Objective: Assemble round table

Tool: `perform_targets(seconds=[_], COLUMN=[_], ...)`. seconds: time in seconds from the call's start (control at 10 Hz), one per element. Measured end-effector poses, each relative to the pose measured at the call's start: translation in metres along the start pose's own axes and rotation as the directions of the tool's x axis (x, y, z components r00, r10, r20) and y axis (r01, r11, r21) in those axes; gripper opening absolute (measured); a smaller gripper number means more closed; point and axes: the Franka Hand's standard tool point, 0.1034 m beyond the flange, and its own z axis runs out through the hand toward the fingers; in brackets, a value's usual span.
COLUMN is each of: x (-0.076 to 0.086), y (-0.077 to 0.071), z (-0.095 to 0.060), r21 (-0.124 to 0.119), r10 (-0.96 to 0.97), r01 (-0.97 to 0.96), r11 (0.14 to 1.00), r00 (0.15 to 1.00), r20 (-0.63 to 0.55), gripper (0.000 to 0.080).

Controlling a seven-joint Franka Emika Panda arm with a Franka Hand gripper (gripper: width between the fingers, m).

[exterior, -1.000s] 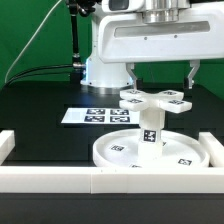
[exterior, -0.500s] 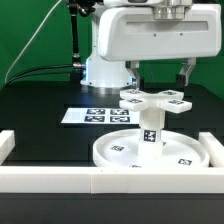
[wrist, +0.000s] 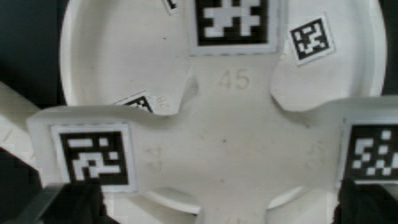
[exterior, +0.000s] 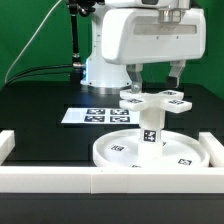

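The round disc [exterior: 190, 160] lies flat on the black table, close behind the front wall. The short leg [exterior: 150, 128] stands upright on its middle. The cross-shaped base [exterior: 155, 98] sits on top of the leg with its tags facing up. My gripper [exterior: 156, 72] hangs open just above the cross base, one finger on each side and neither touching it. In the wrist view the cross base [wrist: 222, 130] fills the middle, with the disc [wrist: 125, 40] below it. My dark fingertips [wrist: 36, 200] show at the corners. The gripper [wrist: 214, 205] holds nothing.
The marker board [exterior: 92, 116] lies flat behind the disc on the exterior view's left. The white border wall [exterior: 100, 181] runs along the front, with raised ends at both sides. The arm's white base [exterior: 105, 65] stands at the back, with a black cable beside it.
The gripper has stayed at the same height above the cross base, and its far finger has drawn in toward the exterior view's left. The table parts have not moved.
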Motion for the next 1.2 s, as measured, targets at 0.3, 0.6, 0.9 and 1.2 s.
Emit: perform_targets(seconds=[0.3, 0.6, 0.9, 1.2], x=[-0.002, -0.005, -0.008, -0.011], y=[0.001, 0.004, 0.002, -0.008], z=[-0.001, 0.0, 0.003, 0.01], r21=[-0.007, -0.012, -0.013, -0.001], r10=[-0.146, -0.342, -0.569, -0.542], r01=[0.146, 0.342, 0.571, 0.543], r11=[0.989, 0.939, 0.821, 0.839], r00=[0.989, 0.939, 0.82, 0.838], r20=[0.011, 0.029, 0.067, 0.068], gripper=[0.0649, 0.0649, 0.0649, 0.0649])
